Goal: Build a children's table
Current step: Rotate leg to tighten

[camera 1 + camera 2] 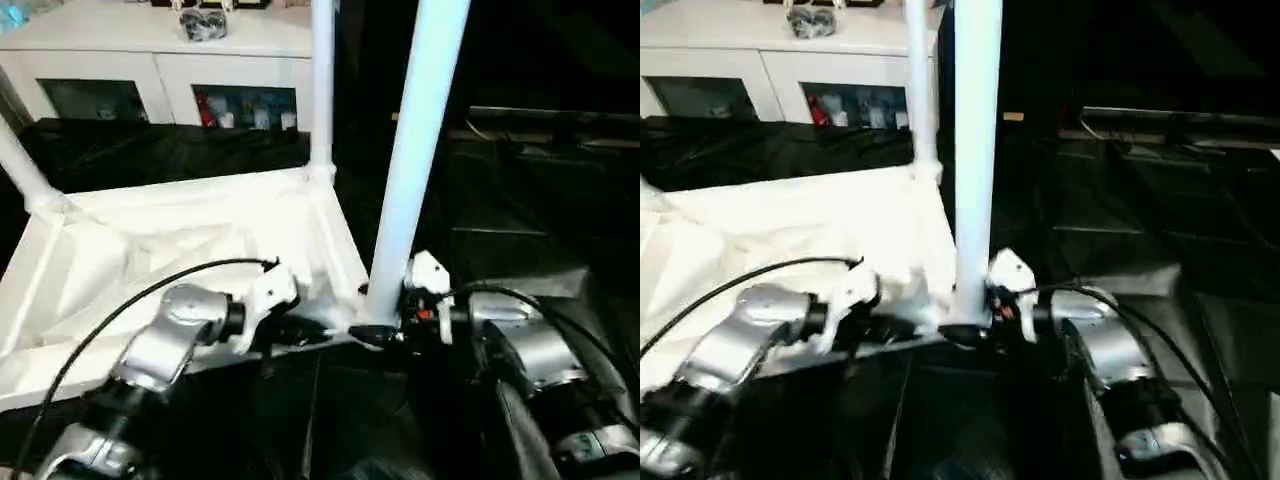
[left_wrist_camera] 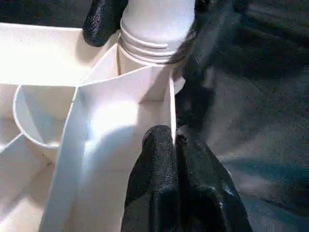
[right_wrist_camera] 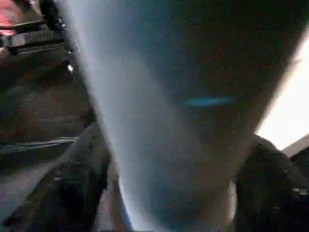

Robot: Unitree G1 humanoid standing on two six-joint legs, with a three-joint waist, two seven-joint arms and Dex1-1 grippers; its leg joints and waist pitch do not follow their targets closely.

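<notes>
The children's table top (image 1: 150, 260) lies upside down, ribbed side up, on the black cover. Two white legs stand in its far sockets, one at the back right (image 1: 322, 90) and one at the back left (image 1: 20, 165). A third leg (image 1: 415, 150) rises from the near right corner socket, its threaded base (image 2: 154, 29) showing just above the socket. My left gripper (image 2: 174, 137) is shut on the thin side wall of the top beside that corner. My right gripper (image 1: 378, 335) is open, with one black finger (image 3: 72, 188) on each side of the leg's base.
A white glass-door cabinet (image 1: 170, 70) stands behind the work with small items on top. The black-covered table (image 1: 520, 230) stretches out to the right of the top. Black cables (image 1: 120, 305) run along both forearms.
</notes>
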